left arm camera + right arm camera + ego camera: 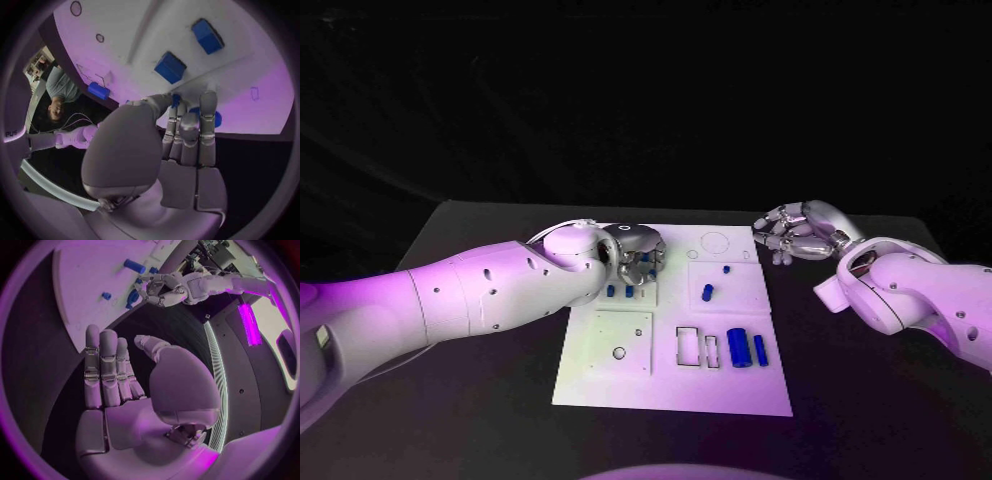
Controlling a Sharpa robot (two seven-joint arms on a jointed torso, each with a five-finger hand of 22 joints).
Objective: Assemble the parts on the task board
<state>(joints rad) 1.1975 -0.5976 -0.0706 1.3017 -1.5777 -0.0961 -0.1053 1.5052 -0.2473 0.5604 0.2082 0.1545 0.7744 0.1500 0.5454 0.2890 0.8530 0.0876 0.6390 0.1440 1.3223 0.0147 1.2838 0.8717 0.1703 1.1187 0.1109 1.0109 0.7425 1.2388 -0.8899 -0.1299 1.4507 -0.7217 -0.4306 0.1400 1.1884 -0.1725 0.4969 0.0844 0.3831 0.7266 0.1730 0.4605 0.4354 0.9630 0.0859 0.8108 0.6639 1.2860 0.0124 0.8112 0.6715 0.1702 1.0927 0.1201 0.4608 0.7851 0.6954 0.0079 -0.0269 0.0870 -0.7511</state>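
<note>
The task board (733,385) is laid on the middle of the black table (473,225), its long sides running from the far edge toward the near edge. Bare table is left along both long sides of the board, wider on the left side than on the right.

The left hand (635,256) is held over the board's far left part, near its left edge. In the left wrist view its fingers (208,125) are seen partly bent, the thumb brought toward them, their tips at small blue parts (215,119) on the board; whether anything is pinched cannot be told. Two blue block-shaped parts (170,67) are seen on the board beyond the fingertips.

The right hand (798,233) is held above bare table just off the board's far right corner, apart from it. In the right wrist view its fingers (105,367) are seen straight and side by side, the thumb set apart, with nothing held.

Near the board's right edge two blue cylinders (737,348) are laid side by side beside rectangular cut-outs (689,345). Small blue pegs (708,292) are seen toward the board's middle, and a ring outline (715,243) is marked by its far edge
</note>
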